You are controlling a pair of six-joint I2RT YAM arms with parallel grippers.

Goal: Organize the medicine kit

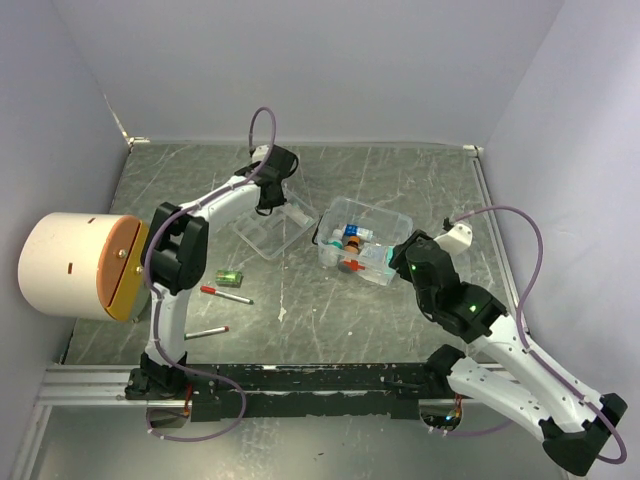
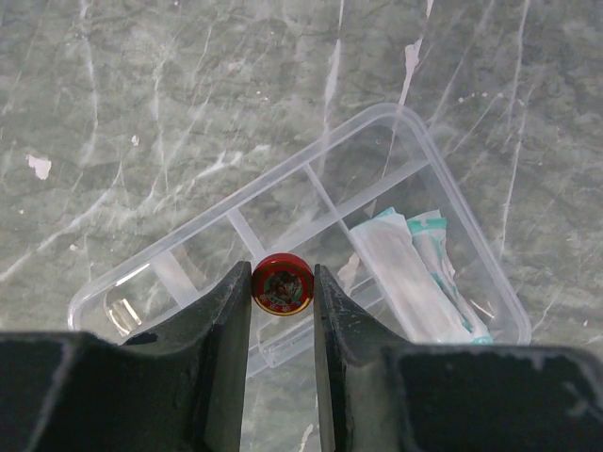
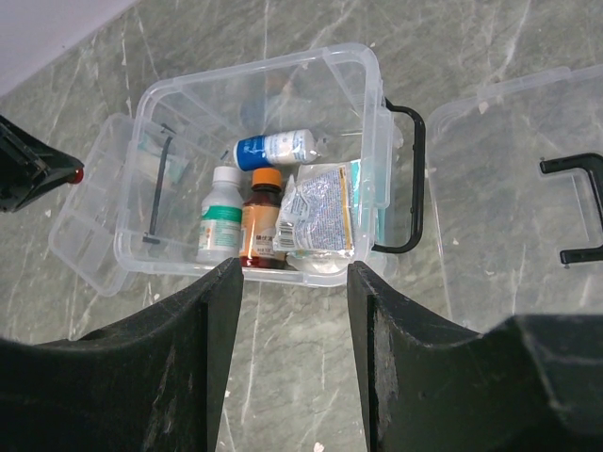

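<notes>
My left gripper (image 2: 283,285) is shut on a small round red tin (image 2: 283,283) and holds it above a clear divided tray (image 2: 188,240). One tray compartment holds white and teal packets (image 2: 415,273). In the top view the left gripper (image 1: 270,192) hangs over the tray (image 1: 268,232). My right gripper (image 3: 294,273) is open and empty, at the right edge of a clear box (image 3: 259,75). The box holds a blue-and-white bottle (image 3: 278,149), a white bottle (image 3: 220,226), an amber bottle (image 3: 262,221) and a foil packet (image 3: 318,217).
The box's clear lid (image 3: 499,169) with a black handle lies to the right of the box. A green item (image 1: 229,277) and two red-tipped pens (image 1: 225,294) (image 1: 205,332) lie on the table near the left arm. A large white cylinder (image 1: 75,265) stands at the left edge.
</notes>
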